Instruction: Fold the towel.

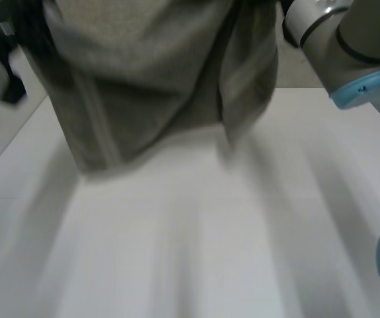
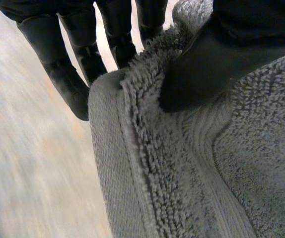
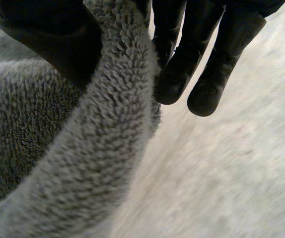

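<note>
While the towel [image 1: 157, 79] hung in loose folds between the two arms, each hand gripped it near an upper corner, so the cloth dropped below the hands toward the white bench [image 1: 190, 252]. Its lower edge looked to be off the bench surface, though the head view left that uncertain.

The left hand [image 2: 217, 64] was clamped on the towel. Its thumb pressed flat on the looped face just inside the hemmed edge, and its fingers [image 2: 63, 74] reached down on the far side of that edge, with the innermost one tucked against the cloth. The right hand [image 3: 48, 34] held its end the same way. The thumb lay on the near face and the fingers [image 3: 207, 54] curled behind the thick rolled border, the nearest of them touching it.

Holding the towel high by two corners probably served to let its weight pull the cloth straight before it was laid down for a fold. The middle bunched and creased beneath the hands, which suggested they were closer together than the towel's full width. Spreading them apart would likely flatten it. The bench under the hands lay bare and offered room to spread the towel.
</note>
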Controlling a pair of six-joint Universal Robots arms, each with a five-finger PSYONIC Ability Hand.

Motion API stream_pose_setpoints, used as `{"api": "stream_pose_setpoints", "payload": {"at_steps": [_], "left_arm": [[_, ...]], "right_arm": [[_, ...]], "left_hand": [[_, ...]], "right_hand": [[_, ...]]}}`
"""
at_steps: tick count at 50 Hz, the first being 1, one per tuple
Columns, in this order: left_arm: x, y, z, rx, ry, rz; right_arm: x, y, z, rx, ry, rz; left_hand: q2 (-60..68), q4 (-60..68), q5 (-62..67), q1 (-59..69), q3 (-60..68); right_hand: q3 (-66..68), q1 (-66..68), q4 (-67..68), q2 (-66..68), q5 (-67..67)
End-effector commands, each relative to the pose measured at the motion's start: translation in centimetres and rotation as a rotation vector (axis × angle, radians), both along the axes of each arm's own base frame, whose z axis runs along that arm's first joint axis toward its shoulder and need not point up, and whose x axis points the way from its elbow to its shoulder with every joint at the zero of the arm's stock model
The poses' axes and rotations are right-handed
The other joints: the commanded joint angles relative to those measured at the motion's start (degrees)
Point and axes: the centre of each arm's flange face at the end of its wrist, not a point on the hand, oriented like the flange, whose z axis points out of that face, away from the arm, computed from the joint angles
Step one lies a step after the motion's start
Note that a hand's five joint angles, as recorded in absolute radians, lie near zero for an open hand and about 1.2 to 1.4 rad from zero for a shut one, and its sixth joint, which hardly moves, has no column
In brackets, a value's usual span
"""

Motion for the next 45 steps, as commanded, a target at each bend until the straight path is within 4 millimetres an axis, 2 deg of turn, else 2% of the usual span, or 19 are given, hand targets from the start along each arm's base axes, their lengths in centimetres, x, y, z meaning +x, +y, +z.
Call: {"api": "stream_pose_setpoints", "payload": {"at_steps": [1, 3, 4, 5, 6, 7, 8, 9, 10, 11, 13, 14, 18, 20, 21, 22, 27, 38, 45], "left_arm": [[1.0, -2.5, 5.3, -0.187, 0.257, 0.061], [1.0, -2.7, 4.5, -0.168, 0.252, 0.059], [0.9, -2.7, 3.0, -0.125, 0.238, 0.057], [0.7, -2.6, 0.8, -0.067, 0.22, 0.051], [0.7, -2.6, 0.8, -0.066, 0.22, 0.051], [0.6, -2.4, -1.7, 0.005, 0.195, 0.04], [0.6, -2.4, -1.8, 0.005, 0.194, 0.04], [0.4, -1.9, -4.0, 0.064, 0.173, 0.018], [0.2, -1.4, -6.2, 0.117, 0.143, -0.013], [0.2, -1.4, -6.3, 0.117, 0.143, -0.013], [0.7, -0.4, -10.4, 0.201, 0.079, -0.04], [0.7, -0.4, -10.4, 0.202, 0.079, -0.04], [3.4, 0.6, -15.4, 0.286, -0.042, 0.004], [4.0, 1.0, -16.4, 0.308, -0.082, 0.012], [4.5, 1.5, -17.3, 0.329, -0.114, 0.018], [4.5, 1.5, -17.3, 0.329, -0.115, 0.018], [5.4, 2.4, -18.2, 0.349, -0.175, 0.028], [6.8, 3.3, -16.9, 0.32, -0.173, 0.066], [6.5, 4.0, -16.9, 0.321, -0.174, 0.049]], "right_arm": [[0.8, 1.1, -1.8, -0.008, 0.165, -0.07], [1.3, 1.8, -3.6, 0.021, 0.28, -0.051], [1.3, 1.8, -3.6, 0.021, 0.281, -0.051], [1.7, 2.6, -5.7, 0.057, 0.399, -0.03], [1.9, 3.4, -7.7, 0.093, 0.508, 0.004], [1.9, 3.5, -7.7, 0.093, 0.509, 0.005], [1.9, 4.2, -9.7, 0.14, 0.608, 0.035], [1.6, 4.8, -11.6, 0.189, 0.685, 0.064], [1.6, 4.8, -11.6, 0.19, 0.686, 0.065], [1.4, 5.6, -13.5, 0.238, 0.757, 0.1], [1.0, 6.3, -15.2, 0.288, 0.813, 0.123], [0.6, 7.0, -16.6, 0.33, 0.858, 0.144], [-0.2, 8.5, -18.6, 0.406, 0.917, 0.177], [-0.8, 9.8, -19.0, 0.446, 0.937, 0.198], [-0.8, 9.8, -19.0, 0.446, 0.937, 0.198], [-1.1, 10.3, -18.4, 0.451, 0.928, 0.201], [-1.9, 10.7, -16.3, 0.452, 0.881, 0.175], [-3.0, 9.1, -14.2, 0.533, 0.764, 0.122], [-3.7, 7.4, -16.8, 0.66, 0.845, 0.109]], "left_hand": [[-4.1, -6.3, -14.6, -1.3, -7.6], [-4.1, -6.3, -14.6, -1.3, -7.6], [-4.1, -6.3, -14.6, -1.3, -7.6], [-4.1, -6.3, -14.6, -1.3, -7.6], [-4.1, -6.3, -14.6, -1.3, -7.6], [-4.1, -6.3, -14.6, -1.3, -7.6], [-4.1, -6.3, -14.6, -1.3, -7.6], [-4.1, -6.3, -14.6, -1.3, -7.6], [-4.1, -6.3, -14.6, -1.3, -7.6], [-4.1, -6.3, -14.6, -1.3, -7.6], [-4.1, -6.3, -14.6, -1.3, -7.6], [-4.1, -6.3, -14.6, -1.3, -7.6], [-4.1, -6.3, -14.6, -1.3, -7.6], [-4.1, -6.3, -14.6, -1.3, -7.6], [-4.1, -6.3, -14.6, -1.3, -7.6], [-4.1, -6.3, -14.6, -1.3, -7.6], [-4.1, -6.3, -14.6, -1.3, -7.6], [-4.1, -6.3, -14.6, -1.3, -7.6], [-4.1, -6.3, -14.6, -1.3, -7.6]], "right_hand": [[4.0, 3.1, 3.6, 4.4, 3.7], [4.0, 3.1, 3.6, 4.4, 3.7], [4.0, 3.1, 3.6, 4.4, 3.7], [4.0, 3.1, 3.6, 4.4, 3.7], [4.0, 3.1, 3.6, 4.4, 3.7], [4.0, 3.1, 3.6, 4.4, 3.7], [4.0, 3.1, 3.6, 4.4, 3.7], [4.0, 3.1, 3.6, 4.4, 3.7], [4.0, 3.1, 3.6, 4.4, 3.7], [4.0, 3.1, 3.6, 4.4, 3.7], [4.0, 3.1, 3.6, 4.4, 3.7], [4.0, 3.1, 3.6, 4.4, 3.7], [4.0, 3.1, 3.6, 4.4, 3.7], [-19.1, -20.0, -19.6, -18.7, -19.5], [-19.3, -20.2, -19.8, -18.9, -19.6], [-36.3, -37.2, -36.7, -35.9, -36.6], [-55.3, -56.1, -55.7, -54.9, -55.6], [-55.8, -56.7, -56.3, -55.4, -56.1], [-47.2, -48.1, -47.7, -46.8, -47.6]]}}
